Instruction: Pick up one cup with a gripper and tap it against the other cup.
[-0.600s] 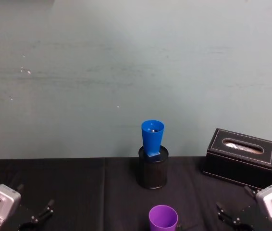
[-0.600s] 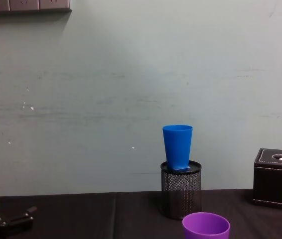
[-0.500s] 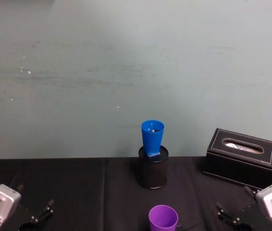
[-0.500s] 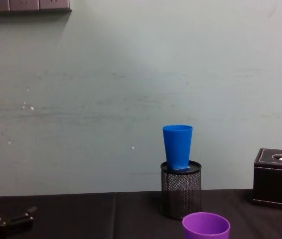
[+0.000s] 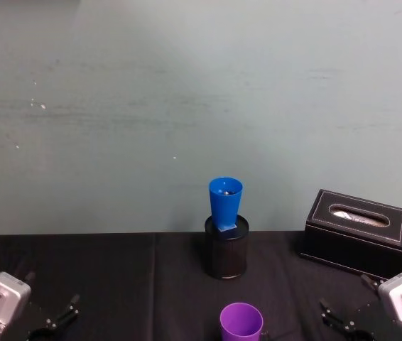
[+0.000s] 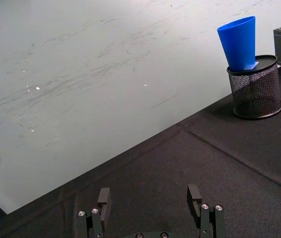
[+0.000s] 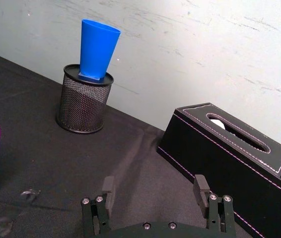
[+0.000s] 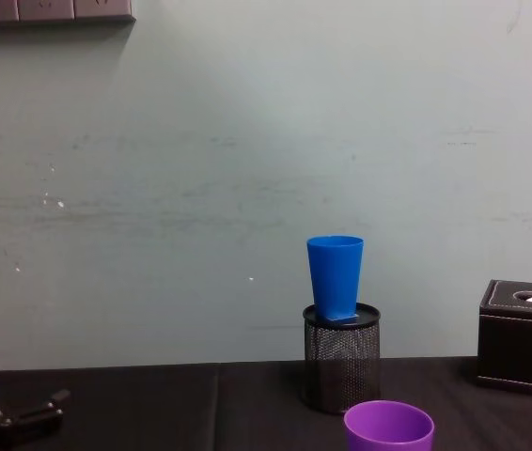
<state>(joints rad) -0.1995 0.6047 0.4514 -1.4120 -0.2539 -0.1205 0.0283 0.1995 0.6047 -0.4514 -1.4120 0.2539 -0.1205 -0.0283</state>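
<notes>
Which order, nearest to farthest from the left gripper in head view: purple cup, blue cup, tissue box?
From the left gripper, jaws open, low at the left:
1. purple cup, front centre.
2. blue cup, farther back, standing on the mesh pen holder.
3. tissue box, back right.

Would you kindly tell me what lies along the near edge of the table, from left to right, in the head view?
left gripper → purple cup → right gripper
</notes>
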